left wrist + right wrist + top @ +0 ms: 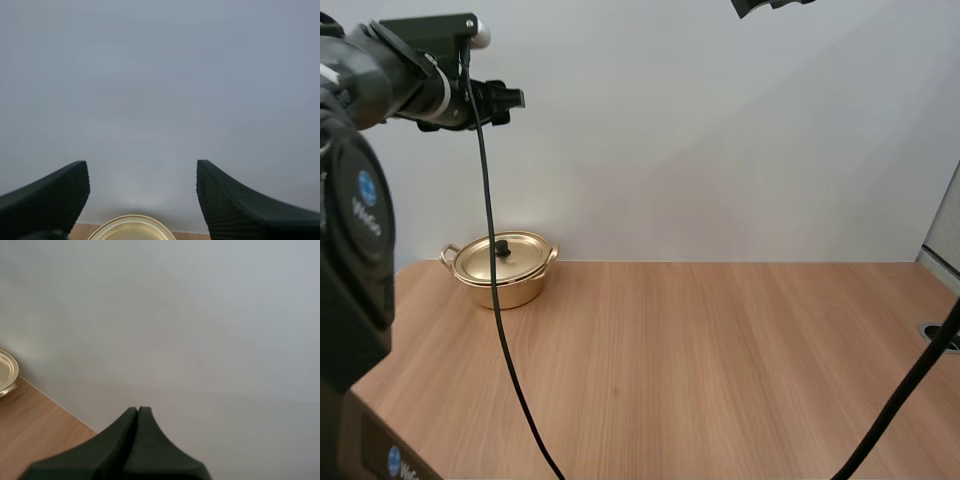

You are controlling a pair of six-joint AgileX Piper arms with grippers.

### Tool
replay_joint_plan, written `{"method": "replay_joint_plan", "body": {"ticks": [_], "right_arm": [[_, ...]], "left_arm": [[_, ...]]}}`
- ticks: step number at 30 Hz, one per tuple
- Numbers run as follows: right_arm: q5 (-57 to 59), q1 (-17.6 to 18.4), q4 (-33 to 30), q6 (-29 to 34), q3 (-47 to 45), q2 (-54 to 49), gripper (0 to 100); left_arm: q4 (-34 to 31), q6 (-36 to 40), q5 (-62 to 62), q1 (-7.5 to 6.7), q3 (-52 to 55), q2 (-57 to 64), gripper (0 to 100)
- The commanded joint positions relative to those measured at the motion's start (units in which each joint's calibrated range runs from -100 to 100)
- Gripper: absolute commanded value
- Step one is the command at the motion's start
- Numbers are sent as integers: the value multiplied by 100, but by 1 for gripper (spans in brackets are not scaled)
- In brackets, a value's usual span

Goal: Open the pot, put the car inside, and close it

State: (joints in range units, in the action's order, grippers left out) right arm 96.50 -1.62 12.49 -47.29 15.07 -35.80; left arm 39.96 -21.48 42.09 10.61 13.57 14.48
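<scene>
A gold pot stands at the table's back left, close to the wall. Its lid is on, with a black knob in the middle. My left gripper hangs high above the pot and points forward. In the left wrist view it is open with nothing between its fingers, and the lid's rim lies below the gap. My right gripper is raised high over the table's back middle. In the right wrist view it is shut on nothing, with the pot's edge far off beside it.
The wooden table stretches bare from the pot to the right edge. A plain white wall runs along its back. A grey partition and a round cable hole sit at the far right.
</scene>
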Motion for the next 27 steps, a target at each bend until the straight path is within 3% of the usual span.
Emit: {"method": "replay_joint_plan", "body": {"ticks": [1,6,9,16,20,27], "right_arm": [[-413,-6,108,-1,-426,-2,0],[-1516,-6,226,-1,-1458,-78,0],[-2789,-6,275,-1,-2216,-261,0],[-5525,-6,1160,-738,-4657,-1324,0],[-6902,-6,1636,-924,-5910,-2161,0],[-7588,-6,2120,-901,-7658,-3492,0]], "left_arm": [[532,-173,1479,-2,38,1784,100],[753,-137,1557,-2,556,3221,100],[753,-137,1297,-2,1116,4143,100],[730,-406,444,6,3060,6088,100],[310,-431,422,6,3905,6671,100],[-29,-198,576,6,4391,7589,100]]}}
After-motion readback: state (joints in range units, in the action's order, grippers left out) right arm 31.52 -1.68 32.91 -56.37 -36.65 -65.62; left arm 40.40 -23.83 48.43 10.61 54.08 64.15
